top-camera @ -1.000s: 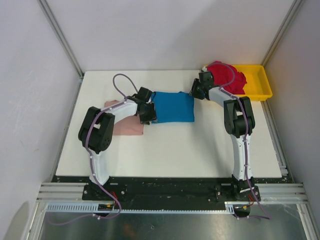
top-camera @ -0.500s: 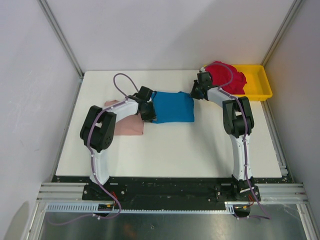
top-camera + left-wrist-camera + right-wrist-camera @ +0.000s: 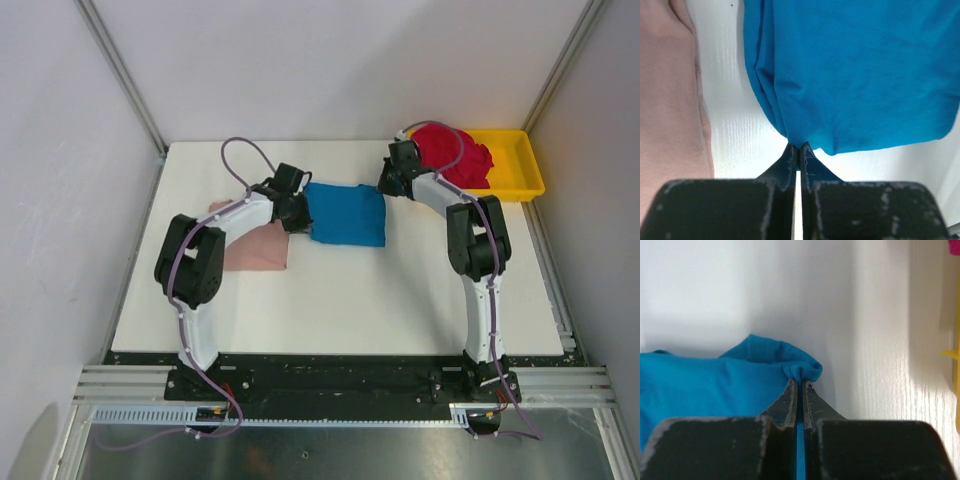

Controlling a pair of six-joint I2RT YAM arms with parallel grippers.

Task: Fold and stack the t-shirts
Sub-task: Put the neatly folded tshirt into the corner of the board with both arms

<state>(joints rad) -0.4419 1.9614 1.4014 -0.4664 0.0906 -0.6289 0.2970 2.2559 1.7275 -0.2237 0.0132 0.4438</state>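
Nearest you, the front half of the counter (image 3: 340, 310) lies bare between the two arm bases, so that is your open room for spreading or folding. Farther in on the left, the pink shirt (image 3: 258, 250) lies flat in a folded rectangle, which I judge done. Near it toward the middle, with a strip of counter between them, the blue shirt (image 3: 348, 215) lies as a compact rectangle (partly folded, by the look of it). Your left tool (image 3: 800, 149) is pinched shut on its left edge, and your right tool (image 3: 801, 384) is pinched shut on a bunched corner at its far right. Left to do: finish the blue, set it on the pink, then take the red shirt (image 3: 452, 152), heaped unfolded in the yellow tray (image 3: 520, 172) at the far right corner. Mind that tray's rim and the back wall close behind.
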